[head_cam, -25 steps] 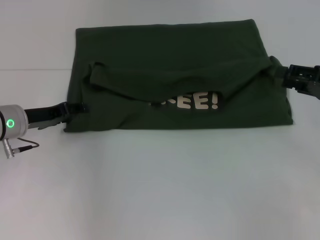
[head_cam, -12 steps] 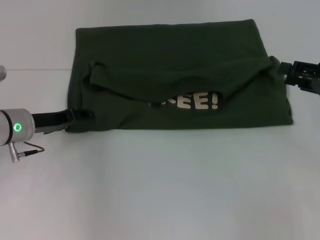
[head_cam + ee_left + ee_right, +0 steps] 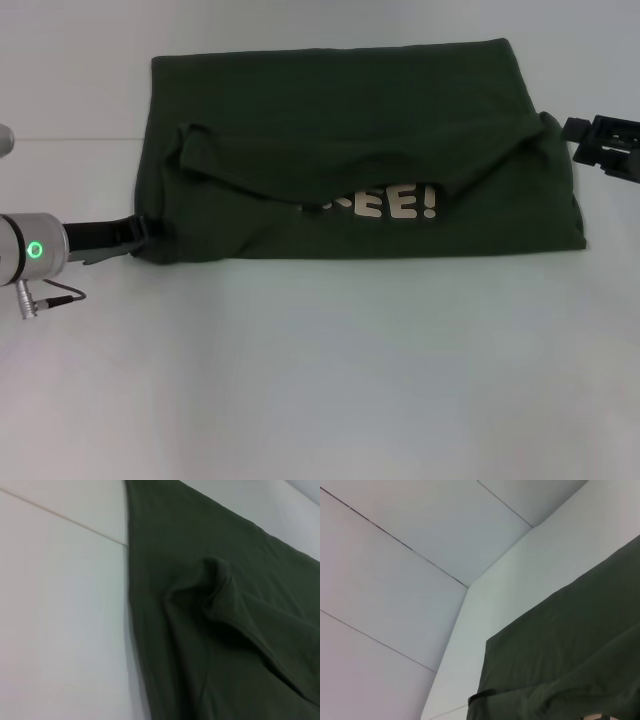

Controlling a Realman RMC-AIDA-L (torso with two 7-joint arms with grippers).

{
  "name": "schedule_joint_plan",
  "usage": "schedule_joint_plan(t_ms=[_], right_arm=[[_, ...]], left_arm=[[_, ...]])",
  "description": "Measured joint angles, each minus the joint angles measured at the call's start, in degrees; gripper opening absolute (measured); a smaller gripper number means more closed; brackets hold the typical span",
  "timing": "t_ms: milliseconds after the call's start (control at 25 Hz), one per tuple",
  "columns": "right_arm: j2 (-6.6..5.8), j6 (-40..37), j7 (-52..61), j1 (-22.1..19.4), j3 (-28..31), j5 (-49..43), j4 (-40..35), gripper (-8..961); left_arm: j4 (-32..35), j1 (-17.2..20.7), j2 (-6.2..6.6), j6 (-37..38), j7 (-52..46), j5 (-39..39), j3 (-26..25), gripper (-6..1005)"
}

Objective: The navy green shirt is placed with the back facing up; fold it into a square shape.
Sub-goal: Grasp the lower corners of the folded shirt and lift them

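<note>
The white desk carries the navy green shirt, spread wide with a fold across its middle showing cream letters. The left claw reaches in low at the shirt's near left corner; the right claw sits beside its right edge. Whether either is open or closed cannot be told.

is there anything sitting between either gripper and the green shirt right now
Nothing visible does. The left gripper sits right at the near left corner of the navy green shirt, and the right gripper is just off its right edge, with only bare white table around them.
</note>
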Motion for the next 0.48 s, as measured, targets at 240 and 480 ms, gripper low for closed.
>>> schedule_joint_plan(t_ms=[240, 480], right_arm=[[-0.04, -0.3, 0.0, 0.0, 0.1, 0.0, 0.0, 588], [-0.21, -0.3, 0.0, 0.1, -0.1, -0.1, 0.0, 588]], left_arm=[[0.0, -0.1, -0.07, 0.0, -0.1, 0.2, 0.2, 400], [0.2, 0.0, -0.07, 0.1, -0.1, 0.3, 0.2, 196]])
